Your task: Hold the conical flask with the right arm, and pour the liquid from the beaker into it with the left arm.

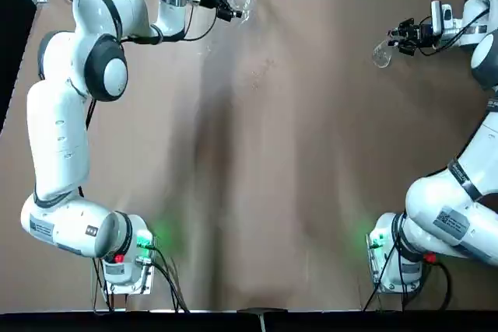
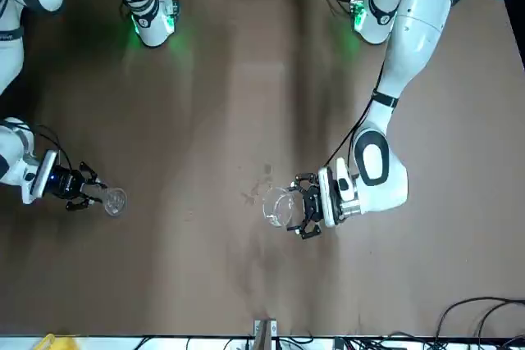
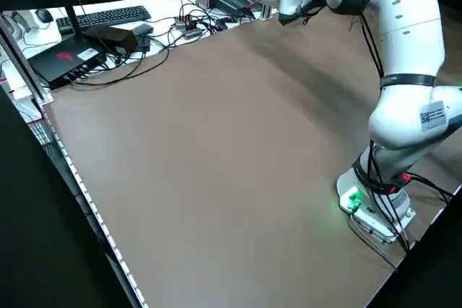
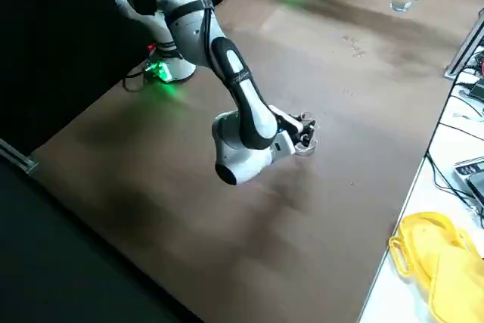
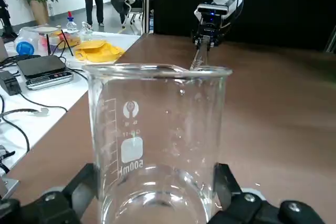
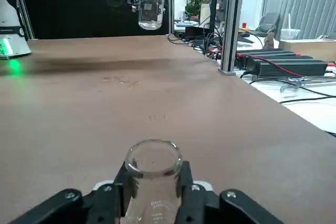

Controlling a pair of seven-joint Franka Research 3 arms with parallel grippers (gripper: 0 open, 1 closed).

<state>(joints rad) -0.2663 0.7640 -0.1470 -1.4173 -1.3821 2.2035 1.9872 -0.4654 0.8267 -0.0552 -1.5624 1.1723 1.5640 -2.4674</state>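
Left jaws (image 5: 156,184) clamped on beaker (image 5: 157,140), upper right of front view; right jaws (image 6: 155,190) clamped on flask (image 6: 152,187), left.

In the left wrist view, the beaker (image 5: 157,129) bears white print in mirror writing that seems to read "500 mL", below a round emblem, a line of small unreadable characters and a blank patch, beside a graduated scale. Print on the conical flask (image 6: 157,203) and the right arm's label (image 1: 451,221) is too small to read.
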